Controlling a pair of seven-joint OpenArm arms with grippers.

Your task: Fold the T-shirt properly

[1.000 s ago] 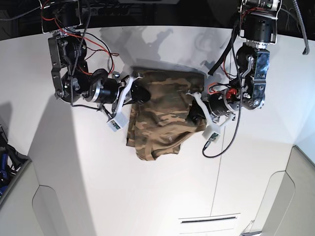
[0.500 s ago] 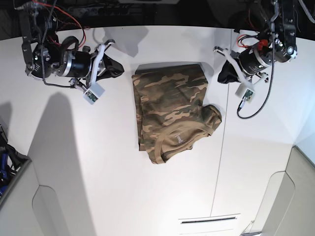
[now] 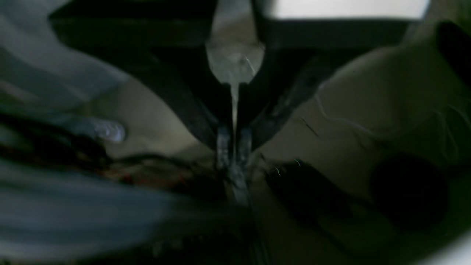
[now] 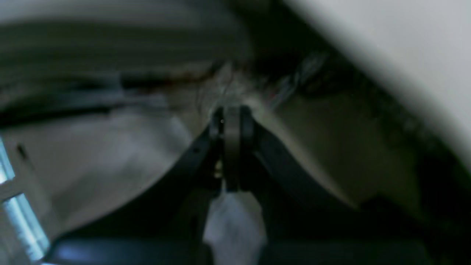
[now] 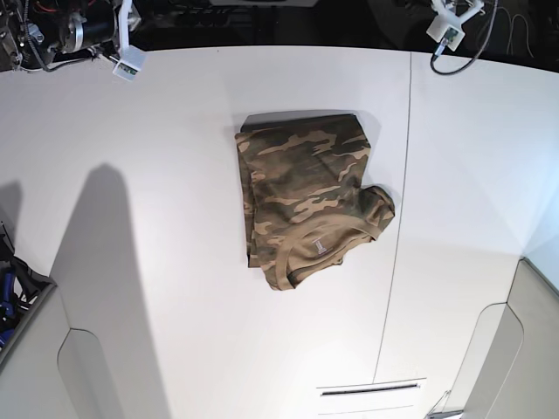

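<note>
The camouflage T-shirt (image 5: 306, 205) lies folded into a rough rectangle in the middle of the white table (image 5: 157, 262), its tan collar (image 5: 319, 255) at the near end and one corner sticking out to the right. Neither gripper touches it. The right arm (image 5: 122, 48) is at the far left corner and the left arm (image 5: 447, 24) at the far right corner, mostly out of frame. In the blurred left wrist view the left gripper (image 3: 233, 147) has its fingers together and holds nothing. In the right wrist view the right gripper (image 4: 232, 123) is likewise shut and empty.
A seam (image 5: 402, 218) runs down the table right of the shirt. Grey panels stand at the near left (image 5: 52, 367) and near right (image 5: 515, 349). Dark gear with blue cable (image 5: 7, 288) sits at the left edge.
Both arms have let go of the shirt and pulled back and outward to the far corners. The shirt now lies folded and still.
</note>
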